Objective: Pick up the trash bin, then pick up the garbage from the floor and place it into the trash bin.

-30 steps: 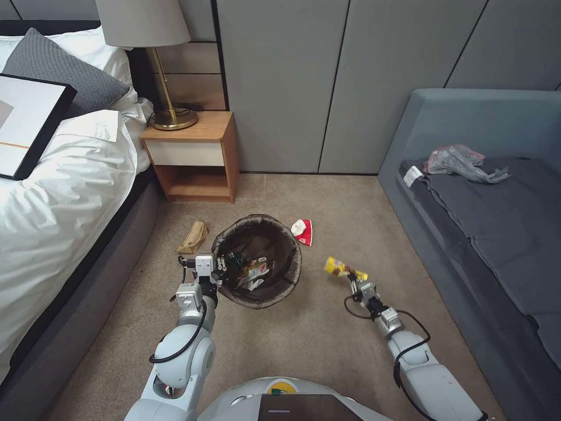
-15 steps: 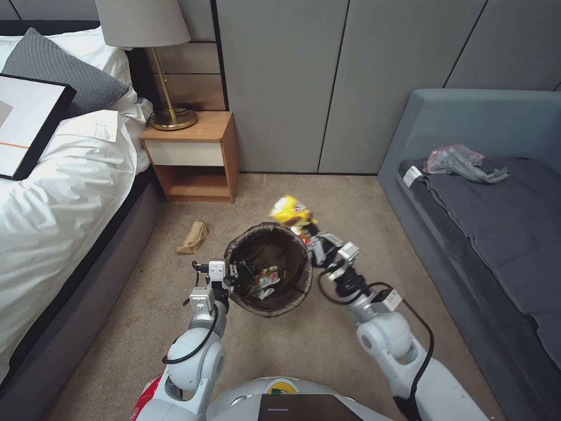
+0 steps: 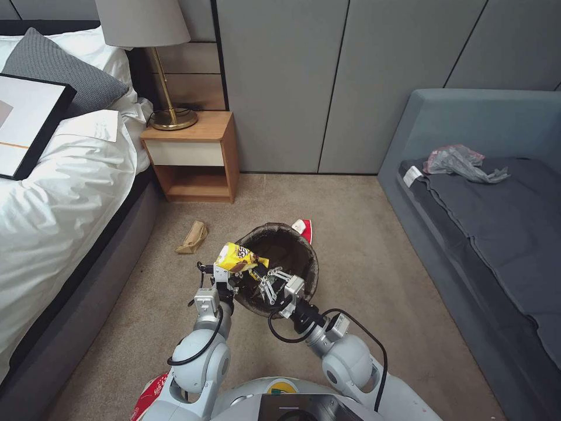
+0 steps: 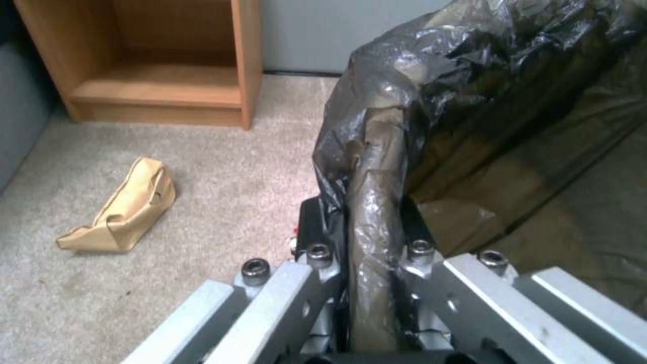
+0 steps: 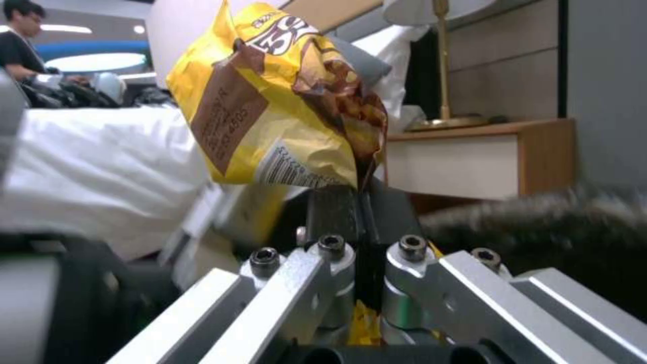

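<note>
The trash bin (image 3: pixel 295 248), lined with a dark bag, hangs above the floor (image 3: pixel 350 327). My left gripper (image 3: pixel 231 282) is shut on its near-left rim; the left wrist view shows the fingers (image 4: pixel 317 237) clamped over the bagged rim (image 4: pixel 374 167). My right gripper (image 3: pixel 258 273) reaches across the bin's mouth, shut on a yellow snack wrapper (image 3: pixel 238 256) held above the left rim. The right wrist view shows that wrapper (image 5: pixel 270 111) pinched in the gripper (image 5: pixel 364 202). More garbage lies on the carpet: a red-and-white wrapper (image 3: pixel 302 227) behind the bin and a crumpled brown paper bag (image 3: pixel 193 237) (image 4: pixel 125 212) to its left.
A wooden nightstand (image 3: pixel 196 155) with a brass lamp (image 3: pixel 169 117) stands against the wall, beside a bed (image 3: pixel 52 187) on the left. A grey sofa (image 3: pixel 497 222) with a crumpled plastic bag (image 3: pixel 459 159) lines the right side. Open carpet lies between them.
My right gripper lifted the yellow wrapper off the carpet and swung it left, over the bin, to above its left rim. The bin in my left gripper shifted slightly right.
</note>
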### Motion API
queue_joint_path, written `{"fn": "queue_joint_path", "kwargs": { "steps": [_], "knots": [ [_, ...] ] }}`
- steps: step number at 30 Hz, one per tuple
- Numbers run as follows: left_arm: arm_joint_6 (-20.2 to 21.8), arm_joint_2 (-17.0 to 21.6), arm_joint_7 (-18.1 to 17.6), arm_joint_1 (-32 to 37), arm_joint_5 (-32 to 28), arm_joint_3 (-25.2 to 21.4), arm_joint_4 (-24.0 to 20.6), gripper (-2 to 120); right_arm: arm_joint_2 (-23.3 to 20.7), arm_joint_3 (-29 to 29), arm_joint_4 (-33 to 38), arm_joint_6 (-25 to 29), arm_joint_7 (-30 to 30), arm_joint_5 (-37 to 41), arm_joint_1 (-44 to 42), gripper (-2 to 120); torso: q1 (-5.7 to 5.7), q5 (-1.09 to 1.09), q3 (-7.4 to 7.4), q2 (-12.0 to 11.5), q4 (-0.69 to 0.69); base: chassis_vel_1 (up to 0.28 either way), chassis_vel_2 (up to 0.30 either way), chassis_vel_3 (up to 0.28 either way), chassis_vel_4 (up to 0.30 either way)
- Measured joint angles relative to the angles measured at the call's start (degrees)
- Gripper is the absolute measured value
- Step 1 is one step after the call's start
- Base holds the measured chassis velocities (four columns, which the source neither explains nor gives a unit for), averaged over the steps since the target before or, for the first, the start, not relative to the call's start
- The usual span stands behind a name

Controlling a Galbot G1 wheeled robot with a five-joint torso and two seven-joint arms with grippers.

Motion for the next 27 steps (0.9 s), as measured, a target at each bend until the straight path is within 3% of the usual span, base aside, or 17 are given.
{"fn": "queue_joint_path", "kwargs": {
  "steps": [15, 27],
  "knots": [
    [0.0, 0.1, 0.0, 0.3, -0.1, -0.2, -0.7, 3, 0.9, 2.3, -4.5, 1.7, 0.1, -1.2, 0.1, 0, 0.00, 0.00, 0.00, 0.0, 0.00, 0.000, 0.000, 0.000, 0.000],
    [0.2, 0.6, 0.0, 0.5, -0.3, -0.2, -0.9, 3, 0.7, 3.5, -4.8, 1.4, 0.2, -1.6, 0.1, 40, 0.00, 0.00, 0.00, 0.0, 0.00, 0.000, 0.000, 0.000, 0.000]
  ]
}}
